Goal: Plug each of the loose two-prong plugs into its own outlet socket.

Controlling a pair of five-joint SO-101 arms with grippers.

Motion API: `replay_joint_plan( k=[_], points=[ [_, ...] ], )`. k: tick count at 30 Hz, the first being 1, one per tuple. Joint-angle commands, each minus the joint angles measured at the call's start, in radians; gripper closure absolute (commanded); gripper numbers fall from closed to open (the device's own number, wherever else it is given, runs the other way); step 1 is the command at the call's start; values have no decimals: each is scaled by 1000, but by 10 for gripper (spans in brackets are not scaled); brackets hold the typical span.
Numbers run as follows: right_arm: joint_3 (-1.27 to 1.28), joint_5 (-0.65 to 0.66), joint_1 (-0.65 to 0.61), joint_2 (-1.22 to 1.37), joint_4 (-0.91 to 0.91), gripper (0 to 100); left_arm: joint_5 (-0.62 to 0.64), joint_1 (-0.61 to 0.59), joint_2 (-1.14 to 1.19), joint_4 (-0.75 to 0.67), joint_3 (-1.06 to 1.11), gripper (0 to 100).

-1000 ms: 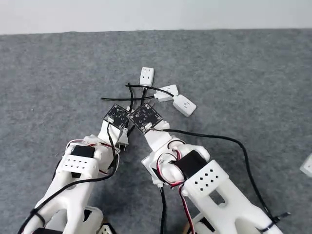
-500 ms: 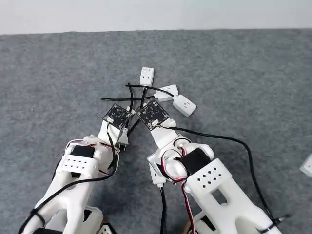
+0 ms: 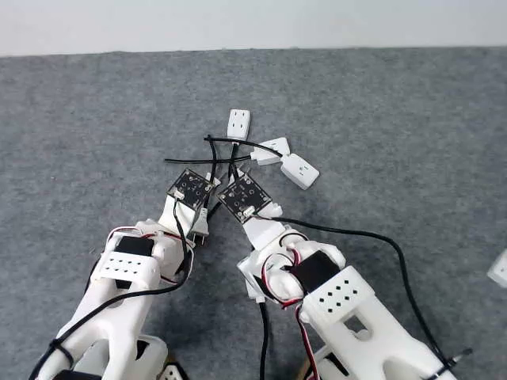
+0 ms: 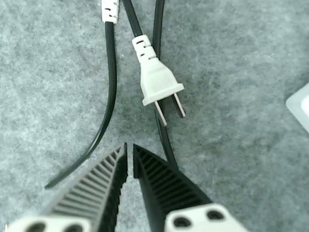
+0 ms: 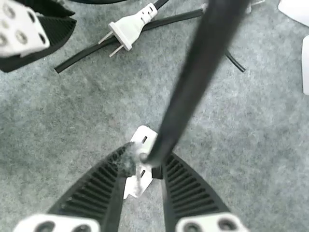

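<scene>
Grey carpet (image 3: 79, 119) covers the table, and a pale wall runs along its far edge.

**High view.** Three white outlet sockets lie clustered beyond both arms: the far socket (image 3: 238, 123), the middle socket (image 3: 273, 148) and the near socket (image 3: 299, 171). Black cords (image 3: 190, 161) cross just in front of them. The left arm (image 3: 127, 269) and the right arm (image 3: 333, 293) stand side by side, with their wrists close together over the cords.

**Left wrist view.** The left gripper (image 4: 129, 147) hangs above the carpet. Its jaws are closed to a thin slit and hold nothing. The loose plug (image 4: 157, 84) lies flat just ahead of the fingertips, across a black cord, with both prongs towards the gripper.

**Right wrist view.** The right gripper (image 5: 142, 157) is clamped on something thin at a black cord. The white body seen between the jaws is an outlet socket on the carpet below, and the black cord runs up towards the camera. The loose plug and the left gripper lie farther off.

**Step in hand (judgement).** A black cord is grasped and insertion is not yet done. The loose plug awaits pickup.

**Next move (judgement).**
1. Grasp a plug by its body and carry it to a socket.
2. Align the prongs with the slots.
3. Press straight in.

The sockets rest loose on the carpet and are likely to slide, so the left gripper would probably need to brace the chosen socket.
</scene>
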Motion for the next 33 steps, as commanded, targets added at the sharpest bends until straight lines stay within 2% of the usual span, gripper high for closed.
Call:
replay_joint_plan(
  k=[1,13,24,27,33],
  points=[
    [6,9,-5,4,-19,991,11,-6,-40,-31,5,987],
    [44,-12,41,-5,-93,991,11,-6,-69,-34,21,987],
    [21,-37,47,-7,-88,991,11,-6,-69,-32,21,987],
    [-21,-35,116,-7,-53,991,11,-6,-69,-32,21,987],
    [-112,26,357,5,85,991,11,-6,-69,-31,21,987]
  ],
)
